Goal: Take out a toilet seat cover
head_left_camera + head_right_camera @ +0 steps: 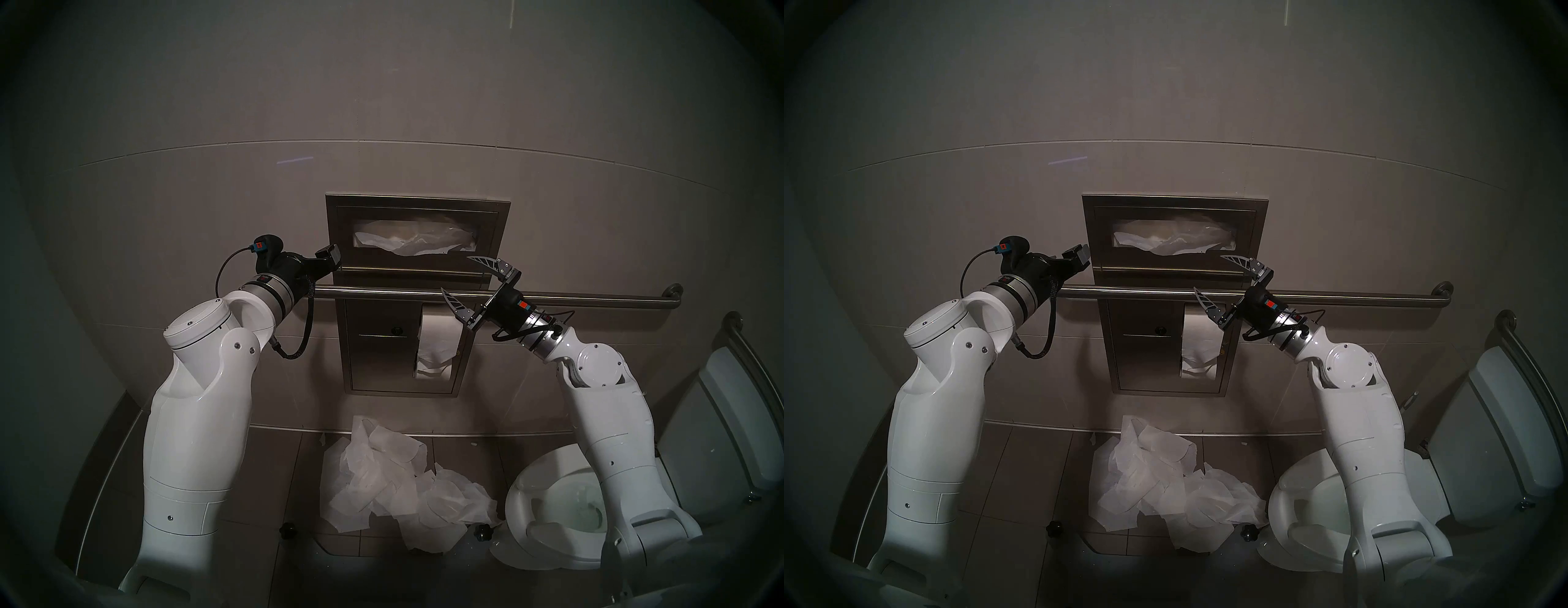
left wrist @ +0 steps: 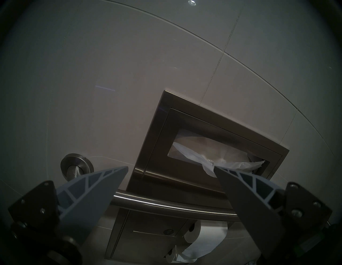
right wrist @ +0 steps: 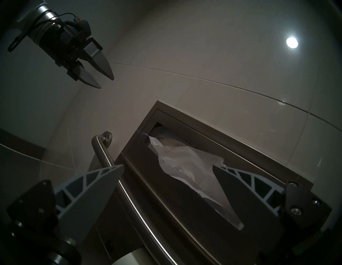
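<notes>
Toilet seat cover (image 1: 413,243) hangs crumpled from the wall dispenser (image 1: 335,237) slot. Right tool (image 1: 464,282) spread wide, empty, just beside its right end. Left tool (image 3: 98,74) parted, empty, left of dispenser.

Left gripper's (image 1: 329,257) fingertips hidden behind its own body in head views; thin white tissue seat cover (image 1: 413,242) mostly concealed inside brushed steel wall dispenser (image 1: 339,237); white toilet bowl (image 1: 551,479) partly blocked by right arm.

Brushed-metal dispenser (image 1: 418,204), thin creased paper cover (image 1: 413,244).
</notes>
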Action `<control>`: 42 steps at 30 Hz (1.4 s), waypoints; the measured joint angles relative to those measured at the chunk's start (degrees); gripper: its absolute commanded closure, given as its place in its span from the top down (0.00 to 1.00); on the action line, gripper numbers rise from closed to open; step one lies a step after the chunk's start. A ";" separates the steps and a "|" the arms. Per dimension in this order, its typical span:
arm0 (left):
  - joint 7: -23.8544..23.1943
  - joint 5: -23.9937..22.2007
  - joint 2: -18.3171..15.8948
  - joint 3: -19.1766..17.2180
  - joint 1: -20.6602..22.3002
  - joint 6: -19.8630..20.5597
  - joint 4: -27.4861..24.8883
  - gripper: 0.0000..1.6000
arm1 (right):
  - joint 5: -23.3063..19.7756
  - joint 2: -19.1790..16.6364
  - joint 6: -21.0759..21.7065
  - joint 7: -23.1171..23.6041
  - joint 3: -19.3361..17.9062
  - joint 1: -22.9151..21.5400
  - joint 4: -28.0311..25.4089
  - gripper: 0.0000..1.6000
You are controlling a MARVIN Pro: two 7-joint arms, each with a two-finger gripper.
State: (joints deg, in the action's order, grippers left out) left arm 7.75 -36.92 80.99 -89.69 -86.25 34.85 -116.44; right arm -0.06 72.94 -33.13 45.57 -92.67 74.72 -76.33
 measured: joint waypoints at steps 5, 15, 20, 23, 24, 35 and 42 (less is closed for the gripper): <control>-0.16 0.77 -0.52 0.39 0.04 -0.17 0.02 1.00 | 0.01 0.08 -0.13 0.16 1.21 -2.40 1.95 1.00; -1.79 10.06 -5.96 4.49 2.15 -2.05 1.64 1.00 | 0.04 0.87 -0.72 1.59 3.53 -6.09 6.57 1.00; -3.63 14.83 -9.45 6.70 3.91 -3.66 3.17 1.00 | 0.02 1.06 -1.23 2.44 3.97 -7.44 7.67 1.00; -5.08 17.16 -11.36 8.00 4.89 -4.85 4.11 1.00 | -0.01 1.03 -1.56 2.86 3.92 -8.06 8.21 1.00; -5.82 18.17 -12.23 8.59 5.34 -5.46 4.67 1.00 | -0.02 0.97 -1.73 3.02 3.85 -8.33 8.48 1.00; -12.45 26.47 -18.33 14.33 8.55 -12.49 10.86 1.00 | -0.03 1.10 -3.24 3.29 3.67 -10.18 11.06 1.00; -16.58 31.83 -21.12 18.44 10.99 -17.96 14.98 1.00 | -0.05 2.50 -4.57 3.17 3.85 -10.70 12.91 1.00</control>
State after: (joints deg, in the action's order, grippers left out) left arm -8.83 -5.09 59.87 -71.25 -75.25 16.89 -101.47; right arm -0.10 75.43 -37.70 48.74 -88.82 64.02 -63.42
